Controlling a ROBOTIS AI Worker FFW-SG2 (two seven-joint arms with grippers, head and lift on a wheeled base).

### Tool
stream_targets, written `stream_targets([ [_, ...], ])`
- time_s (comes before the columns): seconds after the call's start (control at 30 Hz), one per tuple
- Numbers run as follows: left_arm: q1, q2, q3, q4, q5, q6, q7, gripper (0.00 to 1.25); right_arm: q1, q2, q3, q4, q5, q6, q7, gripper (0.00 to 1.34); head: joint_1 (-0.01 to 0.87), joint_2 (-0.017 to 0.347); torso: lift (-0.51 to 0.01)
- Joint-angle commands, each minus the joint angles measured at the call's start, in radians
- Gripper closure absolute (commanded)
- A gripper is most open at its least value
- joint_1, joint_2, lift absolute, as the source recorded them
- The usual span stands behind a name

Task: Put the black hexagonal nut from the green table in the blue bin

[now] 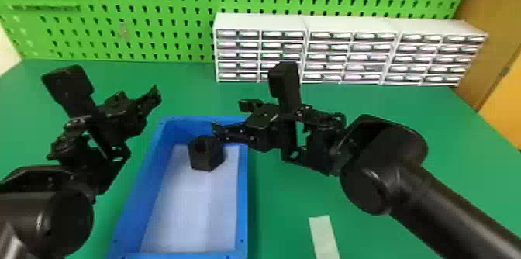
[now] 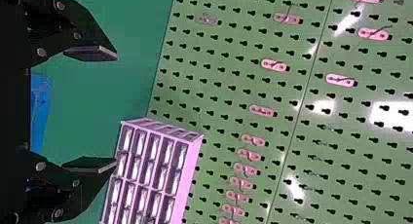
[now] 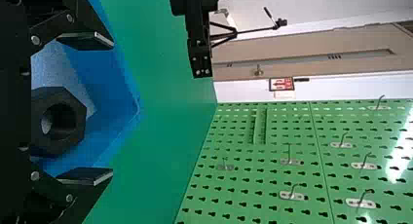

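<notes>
In the right wrist view, the fingers of the right gripper [image 3: 108, 107] are spread to either side of the black hexagonal nut [image 3: 56, 97], neither pad pressing it, presumably so it can go free. The nut lies within the outline of the blue bin [image 3: 97, 73], whose walls should keep it off the green worktop [image 3: 160, 63].

In the left wrist view, the left gripper [image 2: 115, 109] holds its fingers apart and empty; one arm seems enough for this nut.

In the head view, the nut is by the bin's far end, where the right arm reaches in over the right edge. Whether it rests on the white liner [image 1: 194, 200] I cannot tell. The left gripper hangs beyond the bin's left edge, likely parked to leave room.
</notes>
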Motion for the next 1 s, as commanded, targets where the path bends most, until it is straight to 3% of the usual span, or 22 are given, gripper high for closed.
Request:
stream_targets([
  [0.0, 0.000, -0.001, 0.000, 0.000, 0.002, 0.000, -0.001, 0.48, 0.012, 0.004, -0.024, 0.000, 0.015, 0.000, 0.000, 0.35, 0.691, 0.009, -0.097],
  [0.33, 0.002, 0.001, 0.003, 0.000, 0.003, 0.000, 0.000, 0.48, 0.070, 0.018, -0.128, -0.006, 0.067, 0.017, 0.000, 0.35, 0.691, 0.009, -0.097],
  [0.63, 0.003, 0.001, 0.006, 0.000, 0.006, 0.000, 0.000, 0.48, 0.222, 0.078, -0.424, -0.032, 0.147, 0.049, 0.023, 0.35, 0.691, 0.009, -0.097],
  [0.77, 0.005, 0.001, 0.008, 0.000, 0.006, 0.000, 0.000, 0.48, 0.289, 0.122, -0.562, -0.041, 0.170, 0.049, 0.029, 0.35, 0.691, 0.009, -0.097],
  [0.97, 0.005, 0.001, 0.012, 0.000, 0.008, 0.000, 0.000, 0.48, 0.340, 0.151, -0.663, -0.066, 0.212, 0.049, 0.031, 0.35, 0.691, 0.009, -0.097],
])
